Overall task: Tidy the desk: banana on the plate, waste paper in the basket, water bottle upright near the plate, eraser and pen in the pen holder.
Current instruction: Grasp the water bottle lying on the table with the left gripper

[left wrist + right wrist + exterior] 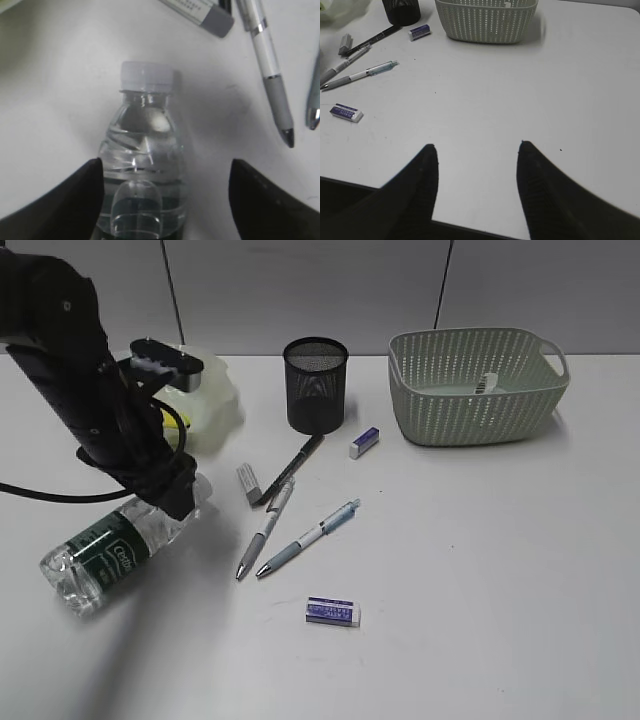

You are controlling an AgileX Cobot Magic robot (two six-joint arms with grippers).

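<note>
A clear water bottle (110, 555) with a green label lies on its side on the white desk, white cap (147, 75) pointing away. My left gripper (175, 495) is open astride its shoulder (165, 172); the left finger is still above it, the right finger stands apart. Three pens (265, 528) (310, 537) (290, 468) and erasers (333, 612) (364, 442) (248, 483) lie loose. The black mesh pen holder (316, 383) stands at the back. The pale plate (215, 390) is behind my left arm, with a bit of yellow on it. My right gripper (477, 147) is open and empty.
A pale green basket (475, 385) stands at the back right with a small white thing (487, 382) inside. My right gripper hangs over the desk's front edge (470, 225). A white pen's tip (287, 137) lies to the right of the bottle's neck.
</note>
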